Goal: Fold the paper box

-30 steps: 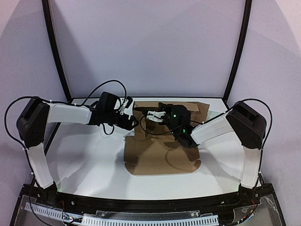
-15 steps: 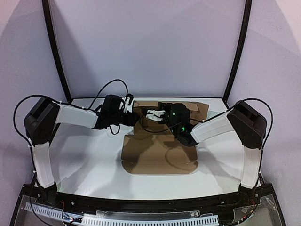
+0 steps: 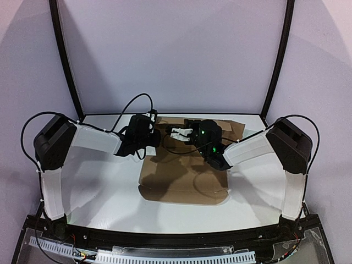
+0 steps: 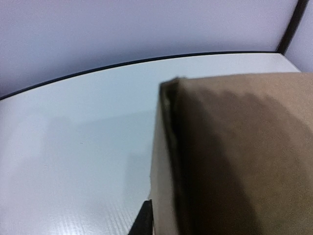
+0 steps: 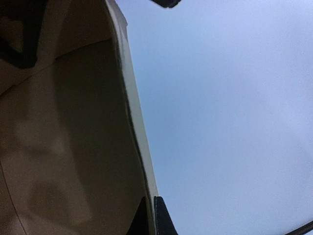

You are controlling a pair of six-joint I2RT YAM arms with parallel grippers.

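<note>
The paper box point(image 3: 184, 179) is brown corrugated cardboard lying mid-table, its rear part raised. My left gripper point(image 3: 149, 131) is at the box's left rear corner. In the left wrist view a cardboard wall point(image 4: 234, 156) fills the right side; one black fingertip point(image 4: 144, 221) presses its outer face and the other is hidden behind it, so the left gripper point(image 4: 159, 225) is shut on that wall. My right gripper point(image 3: 177, 133) holds the raised rear wall. In the right wrist view, the right gripper point(image 5: 154, 218) pinches a thin cardboard edge point(image 5: 132, 112) between two dark fingertips.
The white table point(image 3: 93, 192) stretches to the left and front of the box. Black frame posts point(image 3: 65, 60) rise at both rear corners before a pale back wall. A black rail point(image 3: 165, 239) runs along the near edge. Loose cables arc over both wrists.
My left arm has swung right to the box's left rear corner and its jaws have closed on the wall there. The flat cardboard slid slightly left. The right gripper kept its grip.
</note>
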